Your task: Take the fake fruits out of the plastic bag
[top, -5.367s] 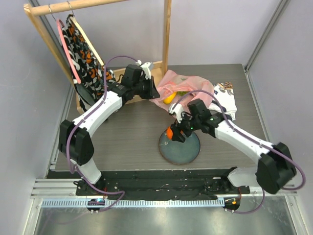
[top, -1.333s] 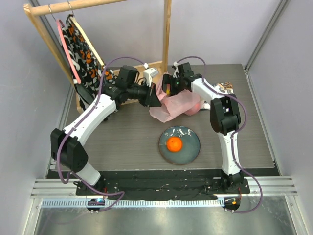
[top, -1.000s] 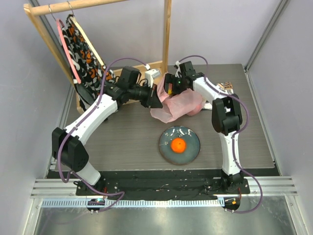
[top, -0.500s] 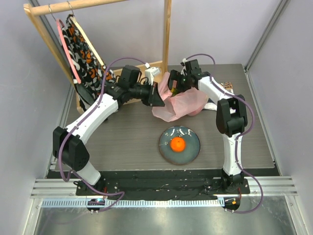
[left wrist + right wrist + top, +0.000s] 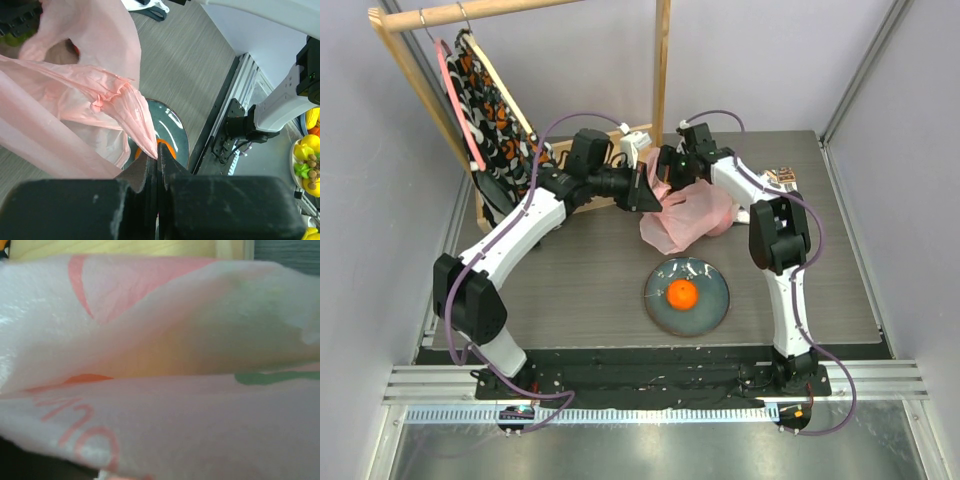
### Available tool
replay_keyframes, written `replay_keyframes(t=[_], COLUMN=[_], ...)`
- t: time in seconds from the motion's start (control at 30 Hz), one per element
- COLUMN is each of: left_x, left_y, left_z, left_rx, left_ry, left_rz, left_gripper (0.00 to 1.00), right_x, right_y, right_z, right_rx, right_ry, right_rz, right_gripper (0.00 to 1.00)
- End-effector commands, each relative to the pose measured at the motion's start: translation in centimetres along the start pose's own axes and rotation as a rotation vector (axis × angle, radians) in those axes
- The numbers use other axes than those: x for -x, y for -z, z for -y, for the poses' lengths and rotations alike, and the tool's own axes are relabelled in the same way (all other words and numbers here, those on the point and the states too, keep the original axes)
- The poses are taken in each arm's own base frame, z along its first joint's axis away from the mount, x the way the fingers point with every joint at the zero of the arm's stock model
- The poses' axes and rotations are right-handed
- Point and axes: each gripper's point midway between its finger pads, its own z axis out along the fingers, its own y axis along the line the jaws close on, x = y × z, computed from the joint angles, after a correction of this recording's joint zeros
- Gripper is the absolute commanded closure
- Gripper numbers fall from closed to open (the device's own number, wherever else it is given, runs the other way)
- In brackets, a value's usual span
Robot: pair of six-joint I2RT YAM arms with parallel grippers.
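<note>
The pink plastic bag (image 5: 692, 212) lies slumped at the back of the table, behind the plate (image 5: 716, 303). An orange (image 5: 681, 293) sits on the plate. My left gripper (image 5: 646, 189) is shut on the bag's edge (image 5: 142, 132) and holds it up; the orange (image 5: 166, 147) and the plate (image 5: 176, 131) show beyond the fingers. My right gripper (image 5: 670, 168) is at the bag's top, against the left gripper. In the right wrist view the bag's film (image 5: 165, 425) fills the frame and hides the fingers. A yellow-orange blur (image 5: 150, 357) shows through it. A green fruit shows in the bag.
A wooden rack (image 5: 660, 70) stands at the back, with a patterned cloth on a hanger (image 5: 490, 115) at the left. A white printed cloth (image 5: 750, 214) pokes out right of the bag.
The right gripper left the orange on the plate and went to the bag's top. The left gripper still holds the bag's edge.
</note>
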Motion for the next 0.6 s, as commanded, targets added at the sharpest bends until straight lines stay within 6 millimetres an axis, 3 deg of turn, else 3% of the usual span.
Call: replay_keyframes(t=[0.0, 0.1, 0.17, 0.2, 0.37, 0.5, 0.57], left_x=[1.4, 1.7, 2.3, 3.0, 5.6, 7.7, 8.3], left_y=[0.3, -0.2, -0.3, -0.3, -0.2, 0.2, 0.1], left_z=[1.5, 0.4, -0.3, -0.7, -2.9, -3.3, -3.7], left_rx=[-0.027, 0.016, 0.047, 0.077, 0.153, 0.175, 0.182], left_ry=[-0.033, -0.033, -0.049, -0.058, -0.07, -0.083, -0.08], left_rz=[0.03, 0.038, 0.051, 0.07, 0.123, 0.175, 0.188], left_gripper=[1.0, 1.0, 1.0, 1.0, 1.0, 1.0, 1.0], right_x=[3.3, 4.8, 4.3, 4.9, 1.6, -2.0, -2.9], right_y=[1.4, 3.8, 5.4, 7.4, 11.7, 14.8, 15.9], right_z=[-0.4, -1.7, -2.5, -3.6, -3.8, -3.1, -2.8], right_rx=[0.01, 0.06, 0.105, 0.129, 0.147, 0.134, 0.129], right_ry=[0.081, 0.12, 0.15, 0.175, 0.238, 0.273, 0.312], right_rz=[0.101, 0.132, 0.102, 0.125, 0.074, 0.043, 0.044], right_gripper=[0.38, 0.48, 0.54, 0.56, 0.66, 0.67, 0.67])
